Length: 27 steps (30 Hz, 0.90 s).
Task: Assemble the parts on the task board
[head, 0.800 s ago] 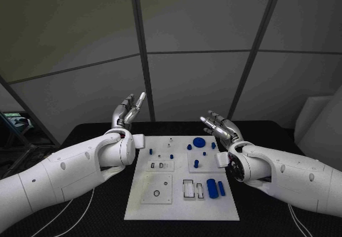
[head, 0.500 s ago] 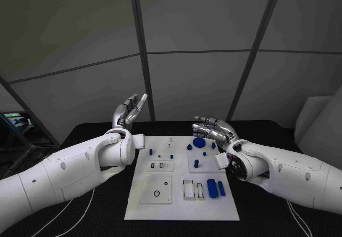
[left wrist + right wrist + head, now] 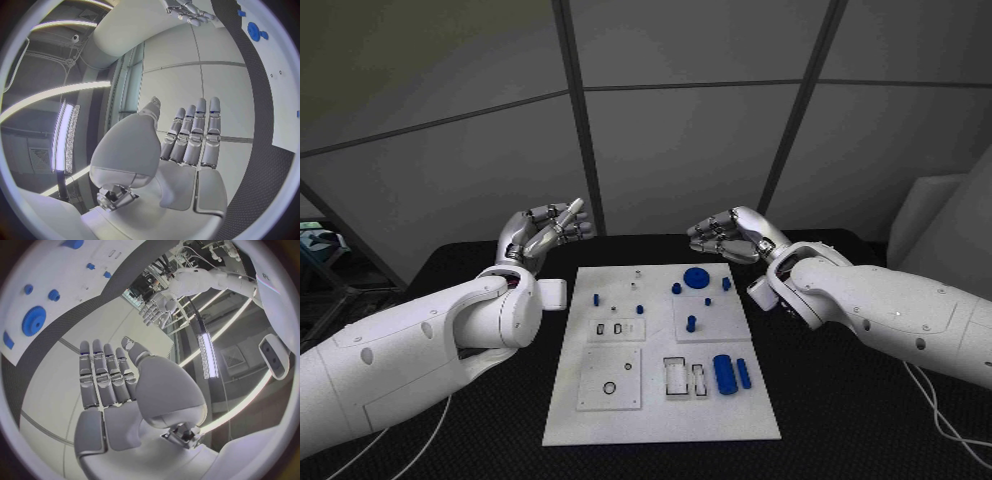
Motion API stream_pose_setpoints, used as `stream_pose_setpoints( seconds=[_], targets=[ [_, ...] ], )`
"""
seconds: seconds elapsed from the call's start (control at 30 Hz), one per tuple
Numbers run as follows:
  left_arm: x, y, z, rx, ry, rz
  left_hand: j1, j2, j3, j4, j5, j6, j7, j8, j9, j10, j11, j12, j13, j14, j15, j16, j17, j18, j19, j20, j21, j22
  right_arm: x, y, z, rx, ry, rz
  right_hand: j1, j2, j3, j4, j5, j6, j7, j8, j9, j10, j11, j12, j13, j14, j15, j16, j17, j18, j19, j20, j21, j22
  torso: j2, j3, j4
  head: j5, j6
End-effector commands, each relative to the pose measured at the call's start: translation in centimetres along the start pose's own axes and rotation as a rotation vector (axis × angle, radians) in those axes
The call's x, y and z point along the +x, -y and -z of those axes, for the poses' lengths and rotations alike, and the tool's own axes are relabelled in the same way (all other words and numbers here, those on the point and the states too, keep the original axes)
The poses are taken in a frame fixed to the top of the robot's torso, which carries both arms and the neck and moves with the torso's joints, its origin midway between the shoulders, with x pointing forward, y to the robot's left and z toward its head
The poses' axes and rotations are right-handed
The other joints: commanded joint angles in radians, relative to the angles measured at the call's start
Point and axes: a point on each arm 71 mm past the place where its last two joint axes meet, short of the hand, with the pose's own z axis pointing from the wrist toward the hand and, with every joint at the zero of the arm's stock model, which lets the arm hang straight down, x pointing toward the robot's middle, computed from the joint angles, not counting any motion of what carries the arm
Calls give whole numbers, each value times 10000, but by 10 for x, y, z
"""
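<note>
Task board [image 3: 661, 420] lies mid-table, blue parts [image 3: 723, 372] loose on it, a round one [image 3: 695, 275] at the far edge. To begin well, one hand should descend onto a single part. Left hand [image 3: 548, 228] and right hand [image 3: 733, 235] hover beyond the far corners, empty, fingers apart; the right has curled since earlier.

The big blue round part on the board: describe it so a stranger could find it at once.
Start at the white task board in the middle of the black table, then look at its far edge. The round blue part lies there, broader than any other blue piece nearby.
</note>
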Motion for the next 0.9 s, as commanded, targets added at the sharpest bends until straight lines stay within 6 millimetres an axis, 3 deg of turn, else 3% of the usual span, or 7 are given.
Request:
stream_pose_setpoints(
  seconds=[0.03,0.17,0.3,0.53,0.7,0.73,0.9],
  targets=[
    [9,6,6,150,-981,104,209,-18,-52,-187,-19,283,50,-22,-70,321,-99,-73,-46,319,-98,-27,78,75,333,-121,76,-10,-1,-11,-7,-521,-901,2452,-74,-461,627,-280,57,959,-206,-163,24,1262,-345,-215,40,2002,-580,365,248,209,1514,-605,822,252,311,-15,103,-73,67],
    [14,11,14,143,-1439,92,380,-23,-144,-374,-11,525,-38,-104,-144,631,-187,-210,-68,726,-208,-79,215,74,677,-249,161,-25,-7,-22,-15,-548,-1187,3879,-92,-669,545,-327,22,1166,-332,-212,28,1480,-526,-246,35,3350,-951,966,644,200,2530,-1109,1762,714,515,-47,200,-121,86],
    [18,16,21,134,-1744,123,449,-15,-193,-458,-14,618,-63,-167,-172,750,-224,-304,-73,892,-257,-130,287,68,832,-297,203,-32,-9,-29,-20,-234,-1660,5102,-236,-817,441,-247,-128,1293,-394,-279,24,1531,-633,-258,32,4135,-1113,1451,1033,181,2969,-1356,2418,1069,738,-91,280,-222,112],
    [25,22,29,127,-2074,226,441,-10,-218,-466,-14,635,-58,-195,-180,768,-222,-343,-76,906,-259,-167,303,65,879,-308,217,-33,-4,-36,-24,305,-2214,6975,-406,-1150,401,-49,-248,1421,-525,-447,15,1506,-721,-245,42,4242,-1239,3344,2334,163,3306,-1511,3497,1703,1045,-179,429,-398,119],
    [27,24,32,112,-2178,266,421,-3,-242,-464,-14,641,-53,-223,-186,775,-217,-381,-79,890,-252,-216,310,60,906,-311,221,-38,0,-35,-26,665,-2545,7833,-475,-1289,439,158,-277,1273,-554,-476,8,1177,-730,-241,43,4410,-1200,4993,3388,185,3478,-1513,4282,2181,1193,-207,507,-455,132],
    [27,24,33,108,-2198,275,414,-1,-250,-463,-14,642,-50,-231,-188,776,-215,-392,-79,884,-249,-230,311,59,911,-311,221,-40,1,-35,-26,755,-2655,8025,-455,-1325,449,218,-278,1210,-556,-476,8,1033,-718,-247,42,4442,-1206,6066,4332,174,3510,-1497,4555,2353,1234,-219,530,-474,145],
    [27,25,34,102,-2230,288,402,3,-265,-461,-14,644,-45,-248,-191,779,-211,-415,-80,872,-244,-259,315,55,920,-311,219,-45,3,-35,-27,878,-2790,8427,-387,-1418,380,374,-306,1050,-567,-475,9,706,-692,-232,59,4475,-1179,8328,6647,88,3676,-1468,5662,3439,1310,-222,573,-495,140]
  ],
)
